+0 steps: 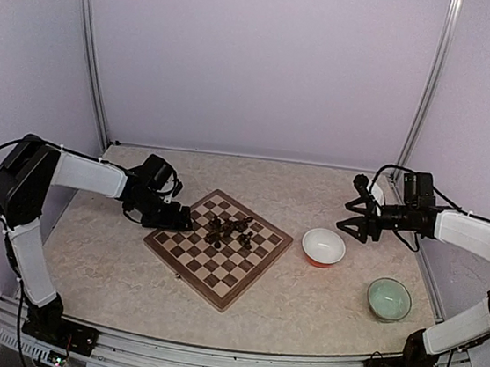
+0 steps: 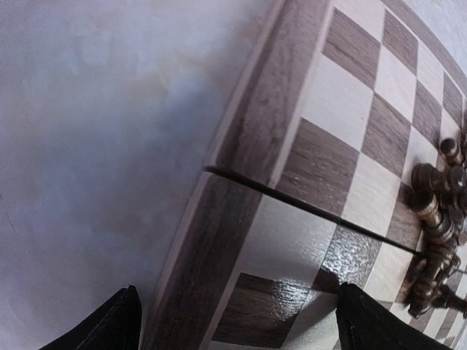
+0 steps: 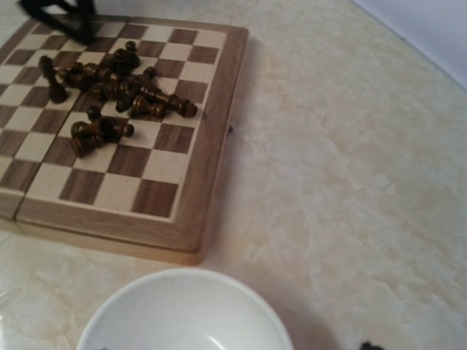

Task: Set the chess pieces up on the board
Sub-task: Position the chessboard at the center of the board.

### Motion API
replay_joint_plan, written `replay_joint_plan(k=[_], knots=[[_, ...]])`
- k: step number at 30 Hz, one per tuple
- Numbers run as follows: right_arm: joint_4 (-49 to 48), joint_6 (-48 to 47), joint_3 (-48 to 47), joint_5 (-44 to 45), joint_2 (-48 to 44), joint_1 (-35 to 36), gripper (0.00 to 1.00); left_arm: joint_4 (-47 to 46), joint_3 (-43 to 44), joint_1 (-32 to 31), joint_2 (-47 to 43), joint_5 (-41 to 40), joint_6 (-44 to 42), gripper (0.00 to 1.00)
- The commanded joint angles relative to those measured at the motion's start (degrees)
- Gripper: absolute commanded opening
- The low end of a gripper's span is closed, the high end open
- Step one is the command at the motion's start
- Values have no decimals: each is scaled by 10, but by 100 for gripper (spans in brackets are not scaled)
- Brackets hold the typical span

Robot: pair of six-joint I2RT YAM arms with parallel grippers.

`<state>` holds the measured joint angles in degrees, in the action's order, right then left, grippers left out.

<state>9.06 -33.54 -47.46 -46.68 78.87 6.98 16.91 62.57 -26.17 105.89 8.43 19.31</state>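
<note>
Black fingertips (image 2: 109, 328) of my left pincer (image 1: 173, 218): spread wide, released, nothing grasped, straddling border of square brown-and-cream checkered wooden chessboard (image 2: 248, 131). Tiny dark brown chess pieces (image 2: 434, 211): single toppled heap at board centre, ahead-right of me, long axis running away from me. My right pincer (image 1: 353, 218): released, well apart; left nearer. Count: one board; pieces a dozen-odd, exact number unclear.

Dark chess pieces (image 1: 229, 229) in heap on board (image 1: 208, 274)
</note>
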Motion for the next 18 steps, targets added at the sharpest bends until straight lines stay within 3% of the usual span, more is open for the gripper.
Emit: replay_joint_plan(k=[1,8,18], knots=[[16,-5,-21,-4,15,9,73,-5,-73,-46,-53,-23,50,91],[17,-5,-24,0,31,17,73,6,-149,-133,-101,-47,112,91],[30,-12,-35,21,58,45,71,53,-137,-249,-112,-23,126,91]])
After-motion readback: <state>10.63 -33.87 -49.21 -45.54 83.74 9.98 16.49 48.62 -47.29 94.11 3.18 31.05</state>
